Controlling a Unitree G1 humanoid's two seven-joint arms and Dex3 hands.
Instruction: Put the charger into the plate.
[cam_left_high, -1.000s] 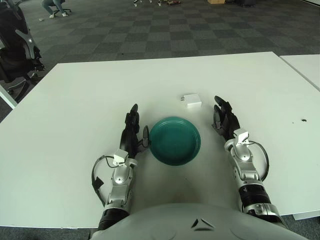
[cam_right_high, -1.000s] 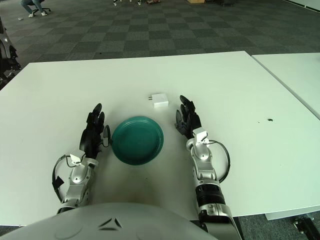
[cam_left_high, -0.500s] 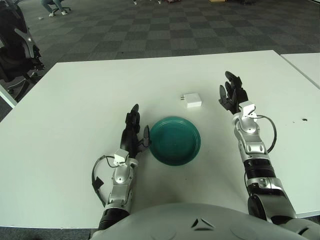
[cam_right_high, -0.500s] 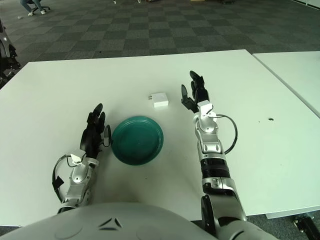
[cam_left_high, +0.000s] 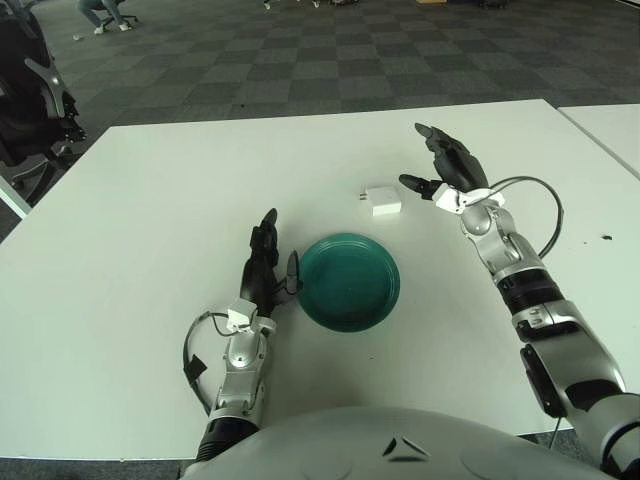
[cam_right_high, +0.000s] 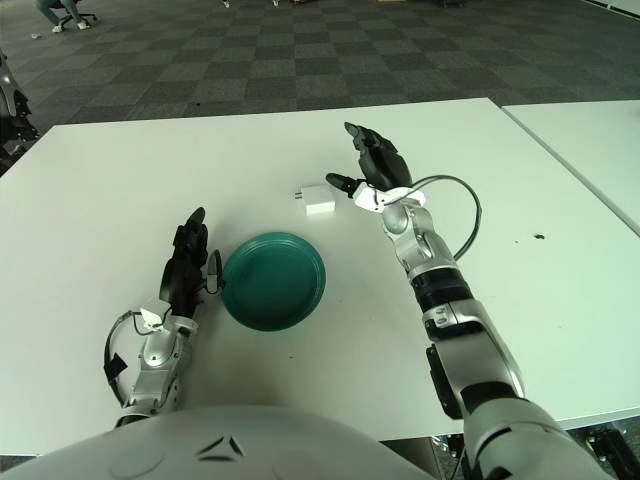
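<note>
- White and boxy, the charger (cam_left_high: 381, 200) lies flat on the surface (cam_left_high: 150, 200), a little beyond the far rim of the plate (cam_left_high: 350, 281) and apart from it, towards the robot's right.
- Its long axis runs roughly left to right across the surface, with what looks like the plug end on its left side.
- Just to the charger's right is the right hand (cam_left_high: 445, 165), raised above the surface with fingers spread and holding nothing; its thumb points towards the charger without touching it.
- So the charger lies to the left of that hand and slightly below it, and a short sideways reach with a drop should bring the fingers over it.
- By my judgement the right hand is clearly the nearer one for the pick.
- Beside the plate's left edge sits the left hand (cam_left_high: 264, 258), fingers stretched out and empty, idle.
- The plate is teal, holds nothing yet, and sits nearer the robot than the charger.
</note>
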